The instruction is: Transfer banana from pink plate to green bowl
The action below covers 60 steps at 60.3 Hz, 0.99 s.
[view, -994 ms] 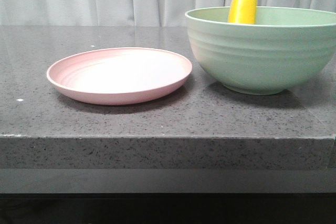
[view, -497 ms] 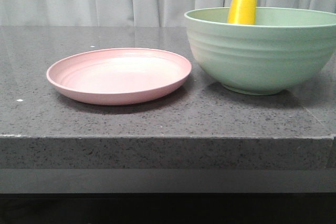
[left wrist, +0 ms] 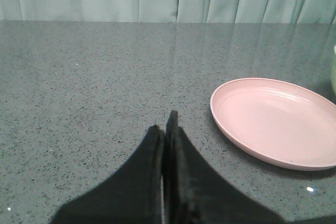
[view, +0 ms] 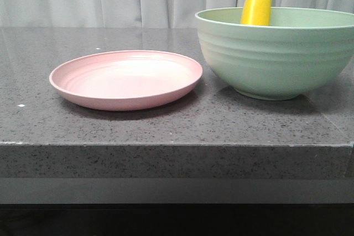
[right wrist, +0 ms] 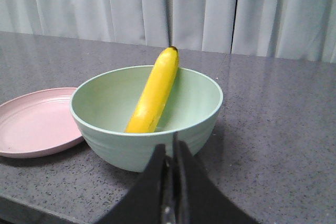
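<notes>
Now yellow banana (right wrist: 153,95), dark-tipped, smooth

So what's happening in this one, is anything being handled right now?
Nothing is held at this moment. The banana leans inside the green bowl, its dark tip poking above the rim, and the pink plate beside it has nothing on it. The left gripper and the right gripper both have their fingers closed on nothing, each back from the dishes over the grey stone countertop. The transfer looks finished.
</notes>
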Motion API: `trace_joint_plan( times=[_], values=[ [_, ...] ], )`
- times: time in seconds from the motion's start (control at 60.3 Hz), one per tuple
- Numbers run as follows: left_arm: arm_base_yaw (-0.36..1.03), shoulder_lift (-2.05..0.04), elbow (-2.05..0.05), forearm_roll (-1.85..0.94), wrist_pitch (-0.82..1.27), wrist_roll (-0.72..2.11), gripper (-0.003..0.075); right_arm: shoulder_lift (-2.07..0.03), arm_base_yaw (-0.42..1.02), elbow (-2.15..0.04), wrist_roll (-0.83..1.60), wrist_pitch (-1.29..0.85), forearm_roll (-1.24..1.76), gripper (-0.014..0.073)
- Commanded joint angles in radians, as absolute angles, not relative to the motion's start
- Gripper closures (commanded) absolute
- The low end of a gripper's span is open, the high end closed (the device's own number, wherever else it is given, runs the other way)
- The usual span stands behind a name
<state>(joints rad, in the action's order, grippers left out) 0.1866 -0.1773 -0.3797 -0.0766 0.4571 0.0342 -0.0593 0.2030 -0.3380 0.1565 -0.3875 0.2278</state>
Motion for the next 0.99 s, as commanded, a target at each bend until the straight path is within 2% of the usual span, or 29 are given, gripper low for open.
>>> trace_joint_plan(
  times=[0.0,0.431,0.762,0.978],
  values=[
    [0.184,-0.188,-0.407,-0.087,0.373,0.027,0.0741,-0.07,0.205,-0.361,0.164,-0.306,0.235,0.0655],
    [0.184,-0.178,-0.39,-0.087,0.361,0.027,0.0741,-0.07,0.205,-0.361,0.164,-0.306,0.235,0.0655],
    [0.088,0.029,-0.189,-0.087,0.333,0.027,0.0741,-0.07,0.204,-0.361,0.164,-0.306,0.235,0.0655],
    [0.052,0.025,-0.066,-0.088,0.182,0.027,0.0741,-0.07,0.204,-0.361,0.164,-0.306,0.235,0.0655]
  ],
)
